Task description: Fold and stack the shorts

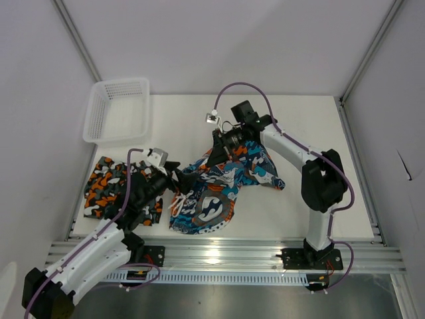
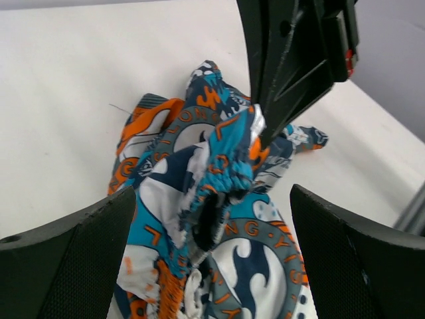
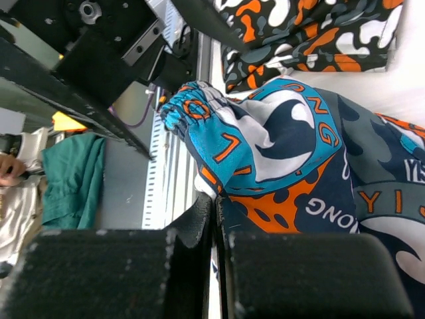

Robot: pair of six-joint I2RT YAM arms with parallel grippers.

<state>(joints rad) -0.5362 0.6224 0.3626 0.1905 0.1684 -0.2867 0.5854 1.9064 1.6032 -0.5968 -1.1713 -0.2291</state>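
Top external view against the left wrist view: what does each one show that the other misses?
Only the top view shows the white basket and the camouflage shorts. Only the wrist view shows the left pincer close up, its textured pads spread wide. Both show the teal shorts pinched and lifted by the right pincer.

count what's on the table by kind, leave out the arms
shorts: 2 (camouflage shorts, teal graphic shorts)
white mesh basket: 1
total: 3
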